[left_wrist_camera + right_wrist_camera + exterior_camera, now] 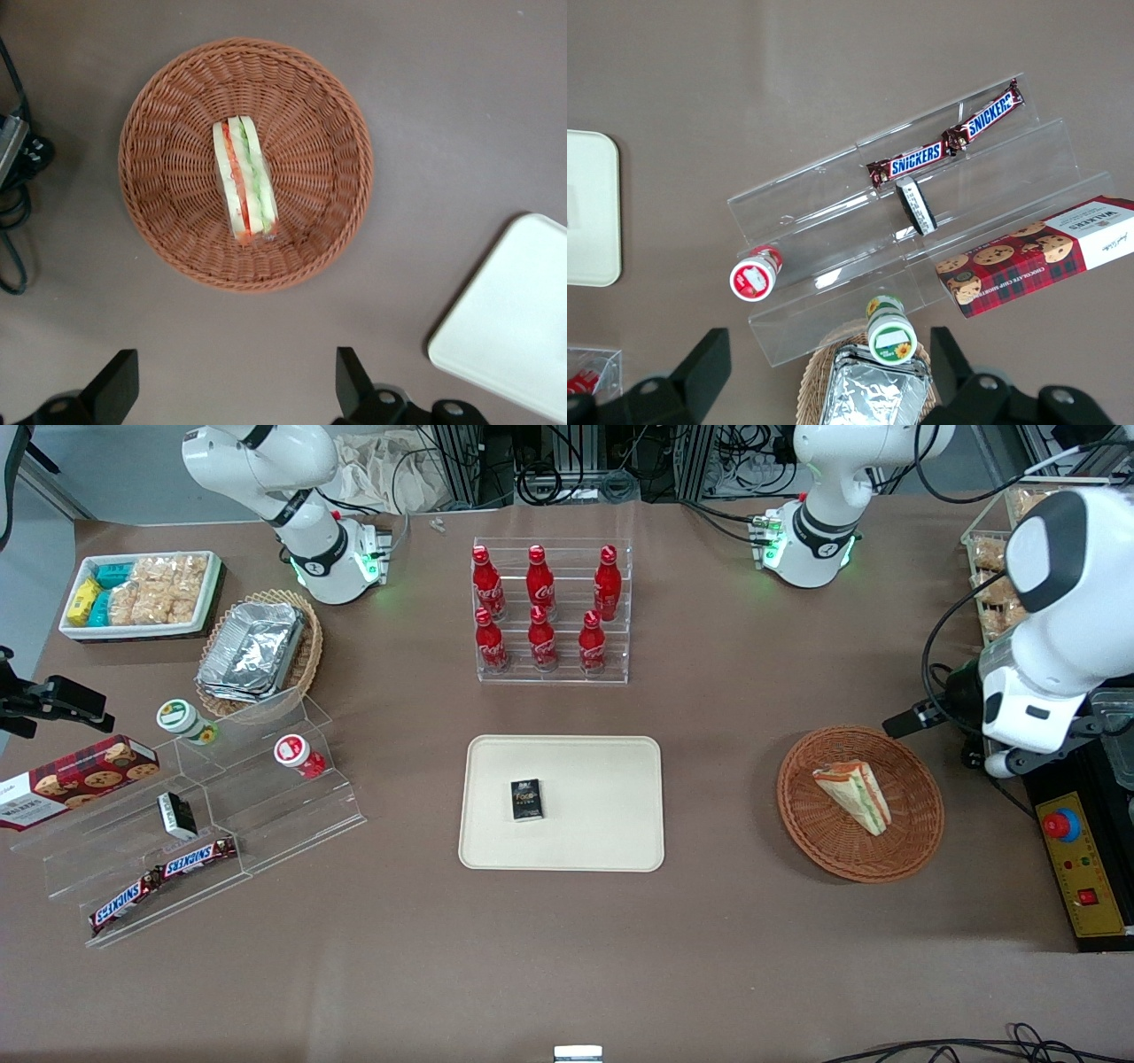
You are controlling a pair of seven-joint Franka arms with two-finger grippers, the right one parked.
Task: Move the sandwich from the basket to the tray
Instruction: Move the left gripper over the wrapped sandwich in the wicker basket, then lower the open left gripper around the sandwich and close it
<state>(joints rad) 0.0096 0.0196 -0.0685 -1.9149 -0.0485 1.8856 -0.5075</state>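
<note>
Surface: your table (567,957) is covered in plain brown matting, with cables and aluminium framing along the edge farthest from the front camera.

Tray (562,802): cream, mid-table, carrying one small dark box (526,799). Farther from the camera than the tray stands a clear rack (553,613) with six red cola bottles (541,609).

Toward the parked arm's end you have a clear stepped stand (208,815) with two Snickers bars (164,872), two small lidded cups, and a cookie box (75,778); also a tan wicker basket with foil containers (257,651) and a white bin of snacks (142,593).

Basket (860,803): reddish-brown wicker, toward the working arm's end, well apart from the tray. The sandwich (852,794) lies inside it, roughly central; in the wrist view it shows edge-on, with bread, green and red layers visible (245,181).

Gripper (237,390): raised above the table, near the basket's rim but not over the sandwich. Its fingers (113,382) stand wide apart, holding nothing, touching nothing.

Hard to make out: you see the gripper's fingers from the front, but from the wrist camera only their tips. The tray is cut off at that view's edge (509,323). Label text on the dark box is unreadable.
</note>
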